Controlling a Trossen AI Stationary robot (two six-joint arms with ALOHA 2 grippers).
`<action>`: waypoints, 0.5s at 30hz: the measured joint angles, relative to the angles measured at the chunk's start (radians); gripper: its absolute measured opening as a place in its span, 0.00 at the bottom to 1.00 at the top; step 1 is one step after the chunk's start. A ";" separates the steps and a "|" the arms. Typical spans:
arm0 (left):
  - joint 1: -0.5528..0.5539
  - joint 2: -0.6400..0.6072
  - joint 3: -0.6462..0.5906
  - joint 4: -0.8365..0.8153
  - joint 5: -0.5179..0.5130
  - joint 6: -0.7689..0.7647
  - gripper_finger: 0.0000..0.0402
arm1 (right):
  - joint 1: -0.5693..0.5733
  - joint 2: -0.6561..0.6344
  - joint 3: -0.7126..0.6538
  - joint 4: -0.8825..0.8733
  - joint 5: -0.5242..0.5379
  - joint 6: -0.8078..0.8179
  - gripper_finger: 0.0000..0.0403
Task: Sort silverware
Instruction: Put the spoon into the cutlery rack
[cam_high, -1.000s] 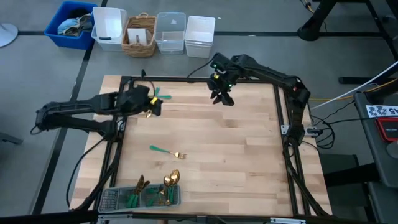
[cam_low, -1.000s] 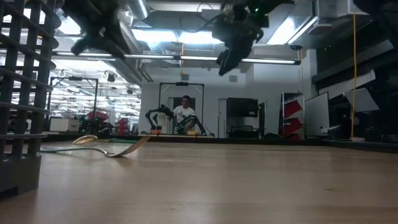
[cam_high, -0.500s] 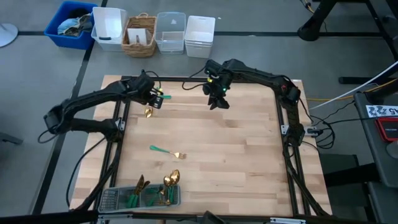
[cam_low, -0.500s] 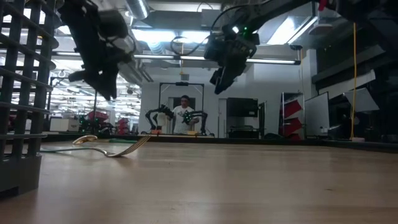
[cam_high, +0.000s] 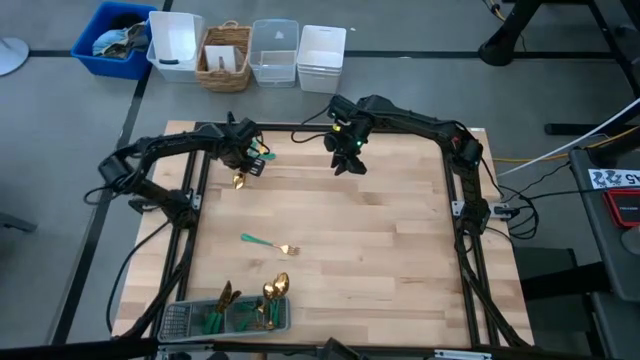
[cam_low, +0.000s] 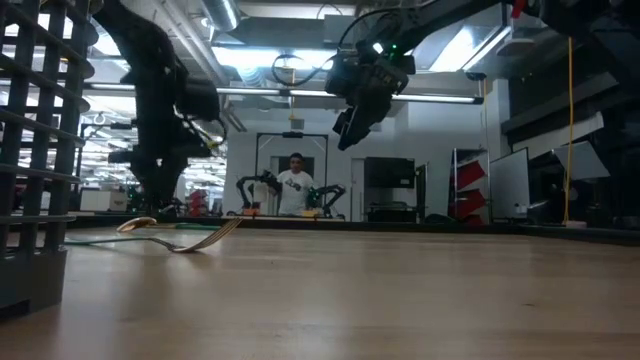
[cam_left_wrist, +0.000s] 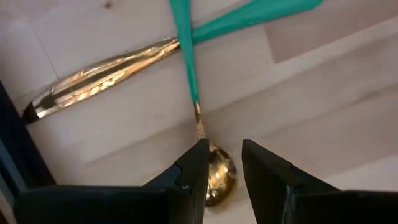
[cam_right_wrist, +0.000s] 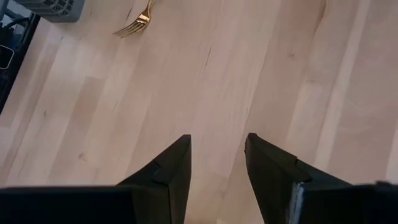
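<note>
Your wooden counter (cam_high: 380, 250) carries everything, so take the grey mesh tray (cam_high: 226, 317) at its near edge as your landmark. Your left arm reaches across the far-left corner of the counter, well away from the tray, and your left hand (cam_high: 247, 160) hangs low over two pieces of silverware there. Its fingers (cam_left_wrist: 193, 174) stand parted with a gap between them, gripping nothing, and the gold bowl of a spoon (cam_left_wrist: 211, 168) lies on the wood right at that gap. The spoon's teal handle runs away from the fingers and crosses a second teal-handled piece (cam_left_wrist: 149, 53), whose long gold head lies flat beside it; from above these show as a spoon (cam_high: 240, 178) and a bit of teal by the hand. Your right hand (cam_high: 347, 160) hovers above the far middle of the counter, also well apart from the tray, its fingers (cam_right_wrist: 171, 165) spread open over bare wood and holding nothing. A fork (cam_high: 268, 244) with a teal handle lies alone between the tray and the two hands. Inside the tray, several gold-headed pieces (cam_high: 262, 305) already rest, heads sticking out over its far rim.
</note>
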 joint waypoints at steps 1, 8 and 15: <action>0.003 0.016 0.000 0.006 0.000 0.004 0.22 | 0.000 0.000 0.000 0.005 0.000 0.000 0.37; 0.031 0.083 0.000 0.103 0.000 0.029 0.22 | 0.000 0.000 0.000 0.024 0.000 0.000 0.37; 0.062 0.103 0.001 0.108 0.000 0.029 0.22 | 0.000 0.000 0.000 0.026 0.000 0.000 0.37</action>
